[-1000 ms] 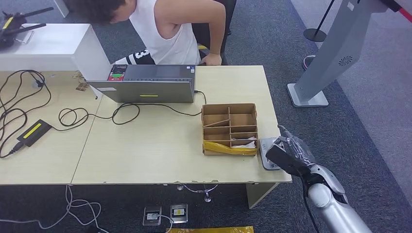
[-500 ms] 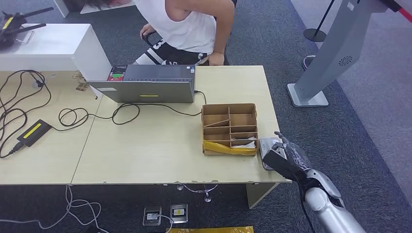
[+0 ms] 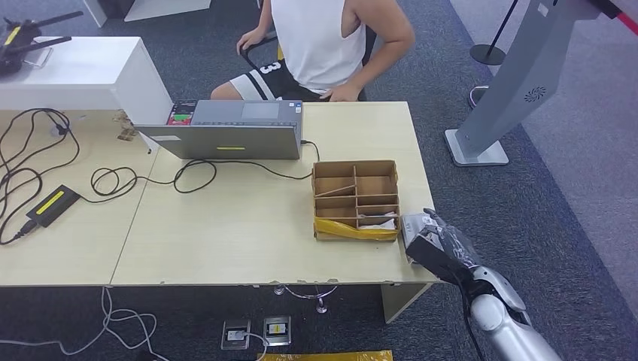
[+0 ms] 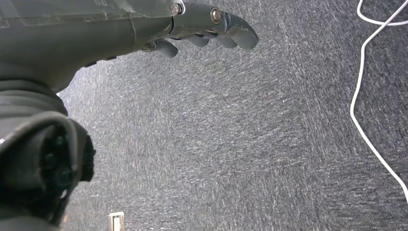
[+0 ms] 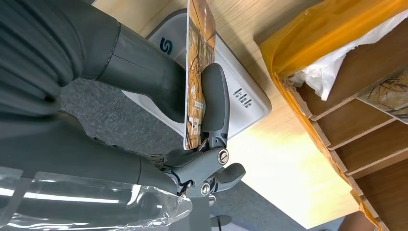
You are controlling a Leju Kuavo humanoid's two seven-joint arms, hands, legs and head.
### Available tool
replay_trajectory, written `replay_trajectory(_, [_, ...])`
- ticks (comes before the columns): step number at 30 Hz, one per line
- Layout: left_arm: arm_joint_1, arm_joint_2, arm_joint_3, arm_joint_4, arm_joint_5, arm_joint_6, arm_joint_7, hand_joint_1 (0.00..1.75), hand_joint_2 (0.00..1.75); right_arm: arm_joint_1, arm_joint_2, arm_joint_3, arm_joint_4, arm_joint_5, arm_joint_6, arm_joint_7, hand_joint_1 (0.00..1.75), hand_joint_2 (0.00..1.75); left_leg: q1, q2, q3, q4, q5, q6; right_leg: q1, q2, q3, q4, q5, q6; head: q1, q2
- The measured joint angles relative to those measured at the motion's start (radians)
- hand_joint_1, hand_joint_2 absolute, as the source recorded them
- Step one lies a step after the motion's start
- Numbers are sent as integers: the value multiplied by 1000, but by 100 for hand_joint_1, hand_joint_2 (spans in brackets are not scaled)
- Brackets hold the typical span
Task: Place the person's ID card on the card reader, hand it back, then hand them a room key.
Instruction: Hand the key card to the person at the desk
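R hand [image 3: 430, 242] has moved in over reader [image 5: 240, 98] since 1 s ago; card [image 5: 197, 72] pinched edge-on, touching reader. Scan step likely underway. L hand [image 4: 202, 29] hangs, fingers apart, holding nothing.

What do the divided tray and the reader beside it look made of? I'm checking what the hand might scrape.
Tray: brown corrugated cardboard, matte; raw fluted edges show, yellow tape along one wall. Card reader: seemingly smooth white plastic, slightly glossy, with rounded corners and printed marks.

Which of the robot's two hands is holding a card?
The right hand pinches the card above the card reader; the left hand hangs over carpet holding nothing.
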Motion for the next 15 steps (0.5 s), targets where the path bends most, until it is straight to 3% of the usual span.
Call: replay_trajectory(15, [0, -6, 0, 0, -2, 3, 0, 0, 0, -33, 0, -78, -54, -160, -16, -13, 175, 175, 0, 0, 0, 0, 0, 0, 0, 0, 0, 0, 0, 0, 0, 0])
